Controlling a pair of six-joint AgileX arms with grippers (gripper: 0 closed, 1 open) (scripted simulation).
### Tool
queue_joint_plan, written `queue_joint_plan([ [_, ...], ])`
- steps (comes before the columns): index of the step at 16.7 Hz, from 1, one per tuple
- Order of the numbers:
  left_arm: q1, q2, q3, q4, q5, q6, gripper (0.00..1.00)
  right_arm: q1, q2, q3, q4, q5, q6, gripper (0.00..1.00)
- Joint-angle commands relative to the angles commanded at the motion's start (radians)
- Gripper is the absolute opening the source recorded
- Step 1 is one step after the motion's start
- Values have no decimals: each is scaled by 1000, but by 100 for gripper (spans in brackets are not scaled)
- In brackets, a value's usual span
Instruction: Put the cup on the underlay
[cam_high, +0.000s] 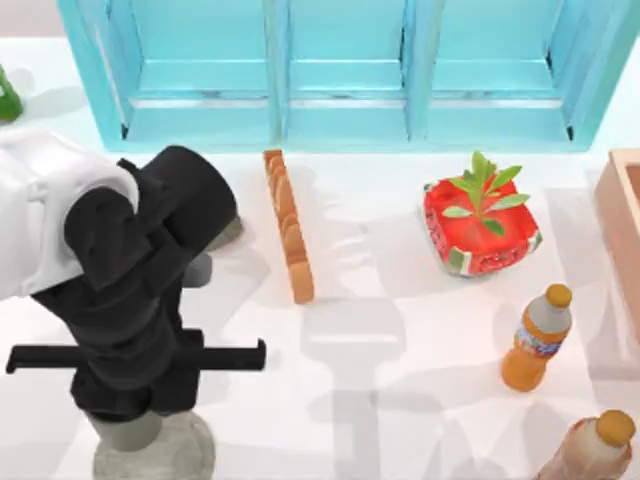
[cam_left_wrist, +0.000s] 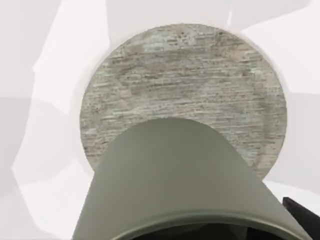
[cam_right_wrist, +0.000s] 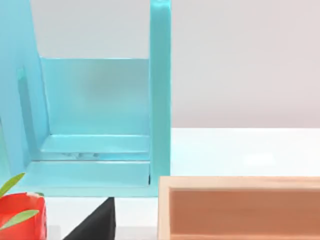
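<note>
**A:** Where's the cup (cam_high: 128, 430) right now?

**B:** Lower left of the top view, poking out beneath the black left gripper (cam_high: 135, 405). In the left wrist view its grey-beige wall (cam_left_wrist: 175, 175) is close up to the camera, with the underlay (cam_left_wrist: 185, 75) spread behind it. Directly below the cup in the top view the disc's speckled edge (cam_high: 190, 455) peeks out, so the cup is over the disc. Whether it's touching down or hanging just above, I can't tell.

**A:** And the gripper — is it clamped on the cup?

**B:** My judgement is yes: the cup sits right under the gripper body and its rim is tight against the wrist camera. The fingers themselves are hidden, though, so I'm inferring the hold from the position.

**A:** How will the cup handle?

**B:** It looks like a plain rigid cylinder, small and likely light — stiff walls, smooth and probably a bit slippery. I'd hold it across the side wall near the rim with moderate squeeze, keep it upright, and let go only once its base is flat on the disc.

**A:** The other arm?

**B:** The right arm is parked off to the right; its wrist camera looks at the turquoise shelf (cam_right_wrist: 100, 125) and a wooden box (cam_right_wrist: 240, 207). I can't tell the state of its fingers.
</note>
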Motion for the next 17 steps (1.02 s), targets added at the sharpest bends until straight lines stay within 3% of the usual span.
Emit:
queue_joint_plan([
  [11, -33, -47, -17, 25, 23, -60, 0, 0, 0, 0, 0, 0, 0, 100],
  [17, -20, 2, -160, 243, 25, -45, 0, 0, 0, 0, 0, 0, 0, 100],
])
